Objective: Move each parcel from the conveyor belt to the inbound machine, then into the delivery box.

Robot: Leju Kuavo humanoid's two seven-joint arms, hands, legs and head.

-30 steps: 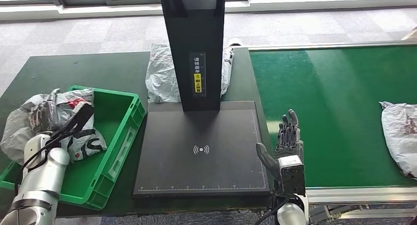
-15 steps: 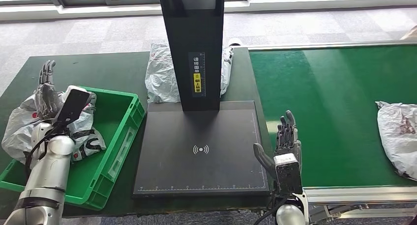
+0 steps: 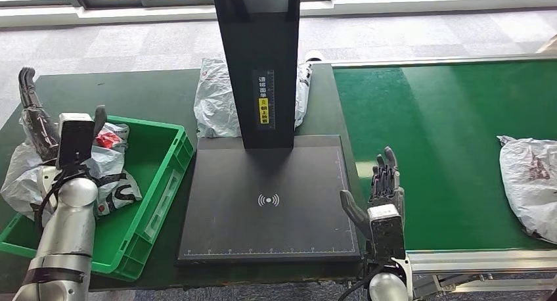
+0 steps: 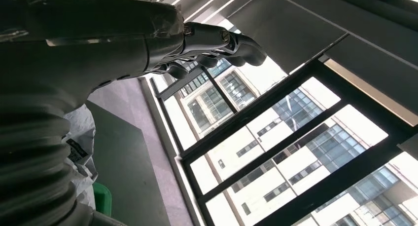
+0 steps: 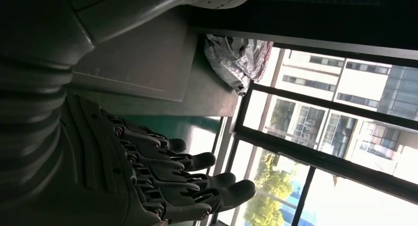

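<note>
While crumpled grey plastic parcels [image 3: 105, 166] already lie in the green plastic delivery box [image 3: 164, 183], both the left hand [image 3: 49, 127] and right hand [image 3: 384, 186] are empty with fingers spread, and another grey parcel [image 3: 529, 183] waits on the green conveyor belt [image 3: 446, 137].

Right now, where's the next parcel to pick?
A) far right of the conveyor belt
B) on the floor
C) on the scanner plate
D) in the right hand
A: the parcel lies at the far right of the green belt; the right hand is open beside the bare scanner plate.
</note>
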